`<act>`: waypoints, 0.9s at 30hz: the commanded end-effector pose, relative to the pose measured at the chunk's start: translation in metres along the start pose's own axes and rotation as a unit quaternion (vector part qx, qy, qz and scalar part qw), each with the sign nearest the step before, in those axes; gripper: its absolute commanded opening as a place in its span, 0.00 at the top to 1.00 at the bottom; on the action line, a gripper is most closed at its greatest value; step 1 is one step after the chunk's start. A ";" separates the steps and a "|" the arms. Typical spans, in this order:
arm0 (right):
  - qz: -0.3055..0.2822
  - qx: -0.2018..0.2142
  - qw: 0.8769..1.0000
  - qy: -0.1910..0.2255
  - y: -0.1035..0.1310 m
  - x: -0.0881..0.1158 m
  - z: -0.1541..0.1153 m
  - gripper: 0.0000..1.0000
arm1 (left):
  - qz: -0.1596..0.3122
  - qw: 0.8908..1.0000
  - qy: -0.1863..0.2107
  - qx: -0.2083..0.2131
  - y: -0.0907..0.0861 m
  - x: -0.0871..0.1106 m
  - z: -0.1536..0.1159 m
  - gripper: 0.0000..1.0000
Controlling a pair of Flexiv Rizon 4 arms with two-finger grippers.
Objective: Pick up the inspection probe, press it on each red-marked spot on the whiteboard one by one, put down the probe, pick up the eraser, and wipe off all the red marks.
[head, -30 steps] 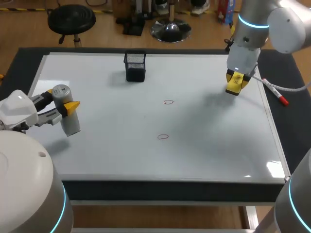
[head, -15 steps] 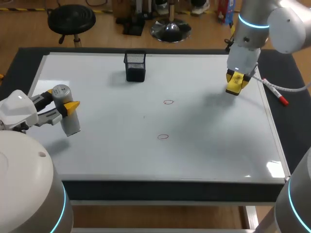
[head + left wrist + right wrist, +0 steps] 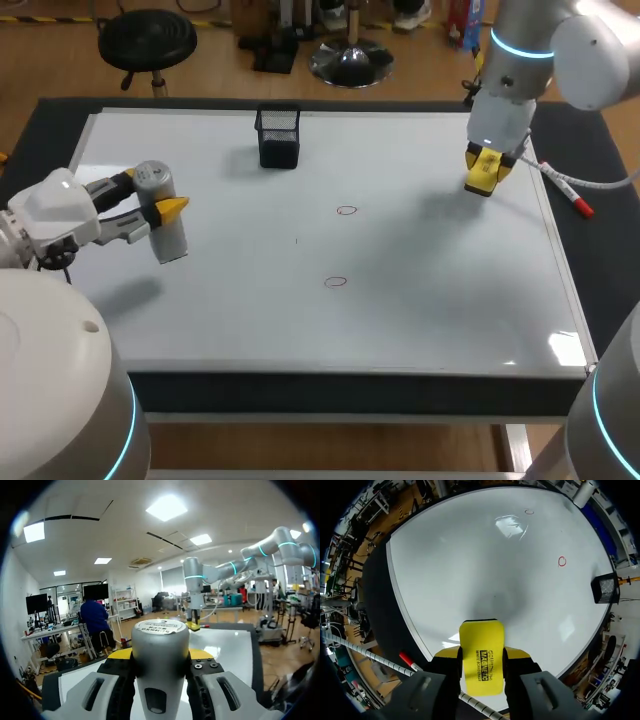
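A grey cylindrical probe (image 3: pixel 167 222) hangs upright above the whiteboard's (image 3: pixel 420 320) left part, with my left gripper (image 3: pixel 152 196) shut on its upper body. In the left wrist view the probe (image 3: pixel 159 652) fills the space between the yellow tips of that gripper (image 3: pixel 160 656). My right gripper (image 3: pixel 485 165) holds a yellow eraser (image 3: pixel 481 173) over the board's far right; the eraser (image 3: pixel 481 656) sits clamped in the right gripper (image 3: pixel 481 664). Two small red circles (image 3: pixel 346 210) (image 3: pixel 335 282) are drawn near the board's middle, also visible as red circles (image 3: pixel 562 561) (image 3: pixel 529 512) ahead of the eraser.
A black mesh holder (image 3: pixel 278 137) stands at the back of the board, left of centre. A red-capped marker (image 3: pixel 570 196) lies on the dark table beside the board's right edge, close to my right gripper.
My left arm has carried the probe to the right and slightly farther over the board. The right arm with the eraser has not moved.
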State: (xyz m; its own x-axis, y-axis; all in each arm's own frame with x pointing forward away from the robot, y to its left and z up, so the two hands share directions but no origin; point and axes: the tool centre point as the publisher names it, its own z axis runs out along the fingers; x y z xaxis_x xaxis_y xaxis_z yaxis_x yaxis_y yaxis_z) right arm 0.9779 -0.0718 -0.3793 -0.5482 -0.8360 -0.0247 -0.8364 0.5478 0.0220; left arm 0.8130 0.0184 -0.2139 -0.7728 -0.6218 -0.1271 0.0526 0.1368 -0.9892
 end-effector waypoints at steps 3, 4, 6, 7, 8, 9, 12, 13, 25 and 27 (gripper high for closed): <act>-0.001 0.000 1.000 0.001 -0.001 0.000 -0.001 1.00 | 0.005 0.999 0.038 0.010 -0.001 -0.004 0.038 1.00; -0.001 0.000 1.000 0.001 -0.001 0.000 -0.001 1.00 | 0.005 0.999 0.045 0.013 -0.001 -0.003 0.044 1.00; -0.001 0.000 1.000 0.001 -0.001 0.000 -0.001 1.00 | 0.010 0.998 0.065 0.017 -0.004 0.000 0.059 1.00; -0.001 0.000 1.000 0.001 -0.001 0.000 -0.001 1.00 | 0.011 0.997 0.072 0.019 -0.005 0.001 0.065 1.00; -0.001 0.000 1.000 0.001 -0.001 0.000 -0.001 1.00 | 0.011 0.997 0.080 0.023 -0.006 0.002 0.072 1.00; -0.001 0.000 1.000 0.001 -0.001 0.000 -0.001 1.00 | 0.011 0.996 0.089 0.025 -0.007 0.003 0.079 1.00; -0.001 0.000 1.000 0.001 -0.001 0.000 -0.001 1.00 | 0.013 0.993 0.115 0.026 -0.008 0.008 0.100 1.00; -0.001 0.000 1.000 0.001 -0.001 0.000 -0.001 1.00 | 0.016 0.992 0.123 0.023 -0.009 0.011 0.107 1.00; -0.001 0.000 1.000 0.001 -0.001 0.000 -0.001 1.00 | 0.002 0.980 0.194 0.040 -0.007 0.027 0.182 1.00; -0.001 0.000 1.000 0.001 -0.001 0.000 -0.001 1.00 | 0.003 0.978 0.203 0.042 -0.007 0.028 0.192 1.00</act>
State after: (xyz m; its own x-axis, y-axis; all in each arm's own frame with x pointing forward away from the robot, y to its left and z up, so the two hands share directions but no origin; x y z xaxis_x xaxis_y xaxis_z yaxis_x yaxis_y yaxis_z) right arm 0.9779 -0.0718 -0.3792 -0.5482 -0.8360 -0.0246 -0.8363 0.5478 0.0218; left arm 0.8854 -0.1108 -0.2174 -0.9387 -0.3256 -0.1136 0.0953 0.0716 -0.9929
